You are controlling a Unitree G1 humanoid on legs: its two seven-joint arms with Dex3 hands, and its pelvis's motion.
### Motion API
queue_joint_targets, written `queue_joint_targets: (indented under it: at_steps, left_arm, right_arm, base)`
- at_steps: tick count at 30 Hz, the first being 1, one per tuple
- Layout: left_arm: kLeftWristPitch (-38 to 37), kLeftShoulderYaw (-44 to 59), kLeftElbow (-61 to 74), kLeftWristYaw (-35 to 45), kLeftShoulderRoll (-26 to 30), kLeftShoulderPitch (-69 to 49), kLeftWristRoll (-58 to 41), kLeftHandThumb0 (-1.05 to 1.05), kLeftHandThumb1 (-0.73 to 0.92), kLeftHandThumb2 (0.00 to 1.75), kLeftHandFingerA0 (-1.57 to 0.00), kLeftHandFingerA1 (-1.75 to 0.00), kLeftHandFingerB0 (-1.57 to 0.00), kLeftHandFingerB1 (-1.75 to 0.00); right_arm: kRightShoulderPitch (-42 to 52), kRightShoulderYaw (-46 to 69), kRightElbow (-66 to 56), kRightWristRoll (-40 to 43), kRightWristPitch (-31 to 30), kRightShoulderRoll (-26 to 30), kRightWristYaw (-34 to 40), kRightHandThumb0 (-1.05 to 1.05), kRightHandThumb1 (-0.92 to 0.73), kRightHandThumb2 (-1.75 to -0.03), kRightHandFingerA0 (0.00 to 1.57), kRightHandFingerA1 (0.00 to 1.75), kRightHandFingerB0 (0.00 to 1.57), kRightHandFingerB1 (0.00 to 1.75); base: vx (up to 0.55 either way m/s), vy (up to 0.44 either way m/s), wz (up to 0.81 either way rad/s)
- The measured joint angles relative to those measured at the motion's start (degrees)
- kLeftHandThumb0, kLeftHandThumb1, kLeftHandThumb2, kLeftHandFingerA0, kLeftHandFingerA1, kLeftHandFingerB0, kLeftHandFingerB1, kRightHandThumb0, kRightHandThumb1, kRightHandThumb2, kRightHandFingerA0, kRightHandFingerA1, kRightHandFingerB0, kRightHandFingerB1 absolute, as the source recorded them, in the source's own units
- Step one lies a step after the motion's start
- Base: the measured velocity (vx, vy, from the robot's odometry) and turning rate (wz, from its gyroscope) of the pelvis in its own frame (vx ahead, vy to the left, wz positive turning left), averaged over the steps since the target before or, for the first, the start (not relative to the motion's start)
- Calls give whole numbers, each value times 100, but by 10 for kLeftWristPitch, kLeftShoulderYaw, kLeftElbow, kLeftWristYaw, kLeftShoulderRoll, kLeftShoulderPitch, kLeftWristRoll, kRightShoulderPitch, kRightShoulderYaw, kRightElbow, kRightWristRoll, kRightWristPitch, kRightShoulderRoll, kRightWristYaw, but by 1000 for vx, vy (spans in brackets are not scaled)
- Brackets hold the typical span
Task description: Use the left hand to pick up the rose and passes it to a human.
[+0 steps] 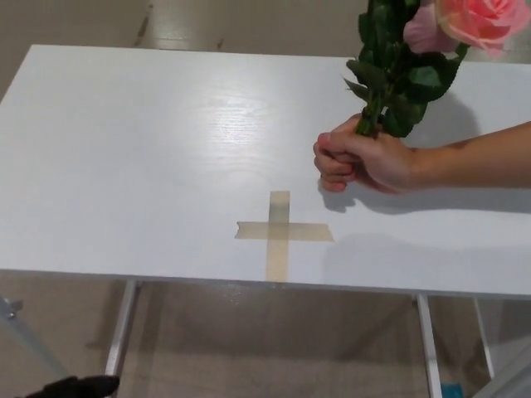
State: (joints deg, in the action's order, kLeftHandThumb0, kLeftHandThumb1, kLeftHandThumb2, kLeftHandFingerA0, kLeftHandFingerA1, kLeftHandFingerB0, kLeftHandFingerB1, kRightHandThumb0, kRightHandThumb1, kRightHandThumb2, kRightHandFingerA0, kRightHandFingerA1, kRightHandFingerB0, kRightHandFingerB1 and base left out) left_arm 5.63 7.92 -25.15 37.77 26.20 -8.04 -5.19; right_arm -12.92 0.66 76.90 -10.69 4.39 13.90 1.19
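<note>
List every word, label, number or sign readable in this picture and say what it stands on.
There is no readable text.
The only mark is a tape cross stuck on the white table; it bears no writing.
The rose held by the person's hand carries no tag or label.
The left hand, barely in view at the bottom edge, shows no marking.

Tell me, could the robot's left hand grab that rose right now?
Probably not as things stand: the left hand sits low below the table's front edge, while a person's hand grips the rose upright across the table.
</note>
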Motion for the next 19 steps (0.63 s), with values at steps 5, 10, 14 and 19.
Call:
queue_joint_targets:
  at_steps: [5, 10, 14, 19]
  left_arm:
    - [-9, -24, -105, -53, -3, 50, 25, -75, 44, 74, -12, -37, -16, -36]
    - [-23, -38, -214, -108, -7, 93, 43, -72, 62, 59, -35, -34, -26, -30]
    - [-37, -53, -296, -149, -8, 119, 55, -69, 64, 60, -37, -34, -27, -30]
    - [-71, -55, -392, -204, -8, 147, 69, -66, 60, 59, -39, -35, -27, -30]
  right_arm:
    - [0, -1, 0, 0, 0, 0, 0, -33, -68, -61, 67, 43, 53, 39]
    - [0, -1, 0, 0, 0, -1, 0, -34, -68, -60, 68, 42, 55, 38]
    - [0, -1, 0, 0, 0, -1, 0, -33, -68, -60, 68, 42, 54, 38]
    - [0, 0, 0, 0, 0, -1, 0, -33, -68, -60, 68, 42, 54, 38]
  base:
    - [0, 0, 0]
    - [0, 0, 0]
    - [0, 0, 0]
    - [0, 0, 0]
